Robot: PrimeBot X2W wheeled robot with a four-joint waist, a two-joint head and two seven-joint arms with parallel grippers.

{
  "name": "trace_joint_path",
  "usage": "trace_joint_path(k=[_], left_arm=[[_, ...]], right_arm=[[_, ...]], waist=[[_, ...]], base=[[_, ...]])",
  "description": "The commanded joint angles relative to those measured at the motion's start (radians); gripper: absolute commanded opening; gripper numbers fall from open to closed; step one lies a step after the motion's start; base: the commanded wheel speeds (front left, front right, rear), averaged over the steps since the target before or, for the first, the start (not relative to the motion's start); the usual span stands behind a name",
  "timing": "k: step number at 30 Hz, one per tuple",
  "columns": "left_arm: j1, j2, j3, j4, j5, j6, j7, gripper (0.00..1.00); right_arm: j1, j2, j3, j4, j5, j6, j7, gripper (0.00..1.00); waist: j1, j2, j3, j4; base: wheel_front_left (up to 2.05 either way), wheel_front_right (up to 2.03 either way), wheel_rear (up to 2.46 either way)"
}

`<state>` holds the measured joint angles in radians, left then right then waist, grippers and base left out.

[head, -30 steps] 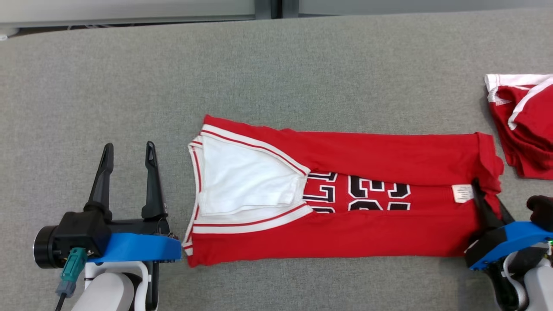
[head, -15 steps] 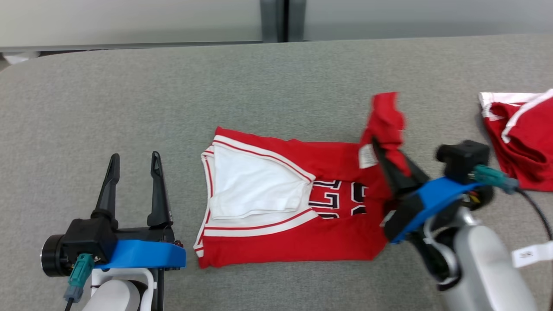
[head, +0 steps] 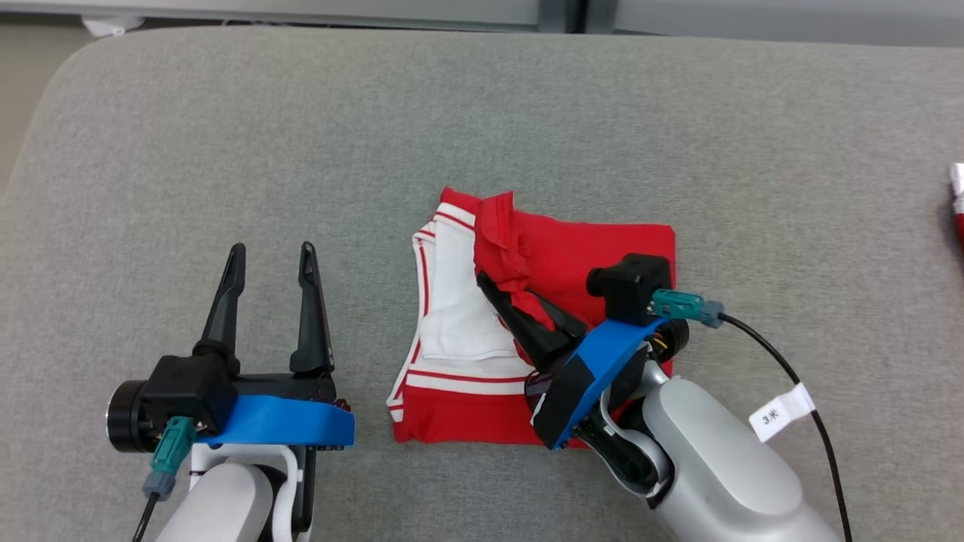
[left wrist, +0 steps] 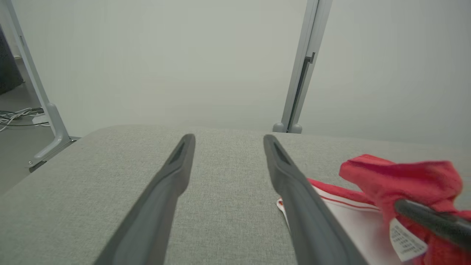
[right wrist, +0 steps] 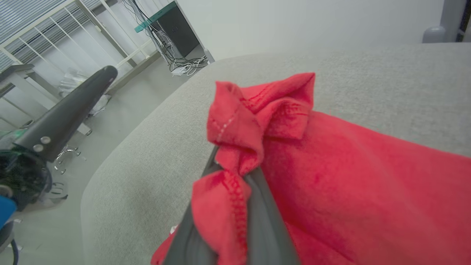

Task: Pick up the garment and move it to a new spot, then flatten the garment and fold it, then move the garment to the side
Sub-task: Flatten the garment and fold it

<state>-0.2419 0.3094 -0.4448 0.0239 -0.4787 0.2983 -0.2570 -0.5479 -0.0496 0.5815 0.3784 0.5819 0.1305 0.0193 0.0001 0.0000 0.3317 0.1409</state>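
Since the earlier frame my right claw (head: 503, 292) has carried the red hem over toward the collar, so the garment (head: 602, 245) now lies doubled under it on the grey woven surface (head: 226, 135). It pinches a bunched corner of soft knit. Folding is in hand, I judge; next it must lower and let go neatly. My left claw (head: 271, 252) stands wide and empty, just beside the white-striped neckline.
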Motion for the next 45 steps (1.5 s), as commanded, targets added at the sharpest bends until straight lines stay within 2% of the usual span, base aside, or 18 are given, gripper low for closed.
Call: trace_joint_path(k=[1, 2, 3, 4, 8, 12, 15, 18, 25, 28, 33, 38, 45], left_arm=[[-0.017, -0.002, 0.0, 0.004, 0.006, -0.004, -0.003, 1.0], [-0.019, -0.005, -0.001, 0.007, 0.006, -0.006, -0.004, 1.0], [-0.021, -0.009, 0.0, 0.01, 0.006, -0.007, -0.004, 1.0], [-0.022, -0.013, 0.0, 0.012, 0.007, -0.007, -0.004, 1.0], [-0.024, -0.022, 0.006, 0.023, 0.011, -0.013, -0.007, 1.0], [-0.018, -0.028, 0.015, 0.029, 0.015, -0.015, -0.008, 1.0], [-0.01, -0.026, 0.023, 0.029, 0.017, -0.016, -0.008, 1.0], [0.0, -0.019, 0.034, 0.026, 0.024, -0.01, -0.008, 1.0], [0.024, 0.001, 0.049, 0.019, 0.034, -0.005, -0.008, 1.0], [0.038, 0.011, 0.051, 0.017, 0.037, -0.002, -0.008, 1.0], [0.058, 0.028, 0.048, 0.01, 0.039, 0.002, 0.003, 1.0], [0.075, 0.044, 0.046, -0.001, 0.039, 0.009, 0.016, 1.0], [0.085, 0.052, 0.039, -0.006, 0.036, 0.012, 0.026, 1.0]], right_arm=[[-0.021, -0.003, 0.008, 0.015, 0.012, 0.0, -0.014, 0.0], [-0.033, -0.002, 0.022, 0.041, 0.021, 0.0, -0.029, 0.02], [-0.045, -0.002, 0.036, 0.063, 0.03, 0.0, -0.044, 0.48], [-0.056, -0.002, 0.052, 0.08, 0.049, 0.0, -0.058, 0.99], [-0.098, -0.002, 0.123, 0.113, 0.083, 0.0, -0.133, 1.0], [-0.134, -0.002, 0.185, 0.088, 0.097, 0.0, -0.228, 1.0], [-0.151, -0.003, 0.168, 0.061, 0.06, 0.0, -0.268, 1.0], [-0.144, -0.021, 0.082, 0.023, -0.02, 0.0, -0.283, 1.0], [0.023, -0.106, -0.234, -0.123, -0.201, 0.0, -0.284, 1.0], [0.124, -0.136, -0.352, -0.167, -0.247, 0.0, -0.284, 1.0], [0.275, -0.144, -0.513, -0.234, -0.295, 0.0, -0.254, 1.0], [0.385, -0.112, -0.596, -0.314, -0.321, 0.0, -0.206, 1.0], [0.443, -0.09, -0.615, -0.386, -0.331, 0.0, -0.164, 1.0]], waist=[[-0.0001, 0.0, 0.011, 0.012], [-0.0001, 0.0, 0.013, 0.015], [-0.0001, 0.0, 0.015, 0.017], [-0.0001, 0.0, 0.018, 0.019], [-0.0001, 0.0, 0.024, 0.016], [-0.0001, 0.0, 0.022, 0.002], [-0.0001, 0.0, 0.019, -0.016], [-0.0001, 0.0, 0.011, -0.038], [-0.0001, 0.0, -0.021, -0.092], [-0.0001, 0.0, -0.038, -0.113], [-0.0001, 0.0, -0.061, -0.141], [-0.0001, 0.0, -0.072, -0.157], [-0.0001, 0.0, -0.08, -0.16]], base=[[0.0, 0.0, 0.0], [0.0, 0.0, 0.0], [0.0, 0.0, 0.0], [0.0, 0.0, 0.0], [0.0, 0.0, 0.0], [0.0, 0.0, 0.0], [0.0, 0.0, 0.0], [0.0, 0.0, 0.0], [0.0, 0.0, 0.0], [0.0, 0.0, 0.0], [0.0, 0.0, 0.0], [0.0, 0.0, 0.0], [0.0, 0.0, 0.0]])
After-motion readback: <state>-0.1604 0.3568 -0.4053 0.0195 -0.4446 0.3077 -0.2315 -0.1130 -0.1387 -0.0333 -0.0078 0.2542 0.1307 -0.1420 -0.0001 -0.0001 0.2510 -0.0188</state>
